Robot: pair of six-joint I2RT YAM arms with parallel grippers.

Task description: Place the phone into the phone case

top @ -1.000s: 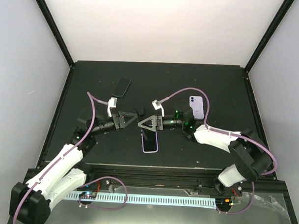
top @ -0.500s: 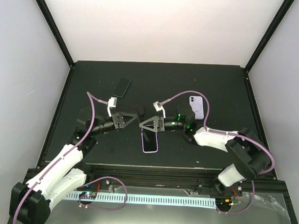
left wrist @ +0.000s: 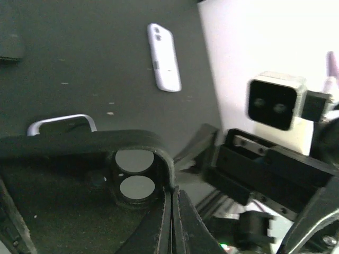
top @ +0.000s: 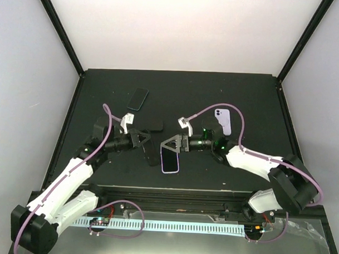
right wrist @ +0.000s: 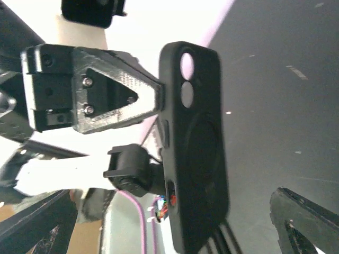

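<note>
My left gripper [top: 149,144] is shut on the edge of the black phone case [top: 152,155] and holds it on edge above the table. In the left wrist view the closed fingertips [left wrist: 174,193] pinch the rim beside the case's camera cutout [left wrist: 135,174]. My right gripper [top: 162,146] is open. In its wrist view the case [right wrist: 198,153] stands between its spread fingers [right wrist: 304,222] without touching them. The phone [top: 169,161], dark screen up with a lilac rim, lies flat on the table just below both grippers.
A dark teal phone [top: 139,98] lies at the back left. A lilac phone-shaped thing [top: 223,120] with two camera lenses up lies at the back right, also seen in the left wrist view [left wrist: 164,58]. The black mat's front edge [top: 173,188] is close in front of the phone.
My left gripper closed on the case's edge. My right gripper opened wider and let the case go. Both grippers shifted slightly toward the near edge.
</note>
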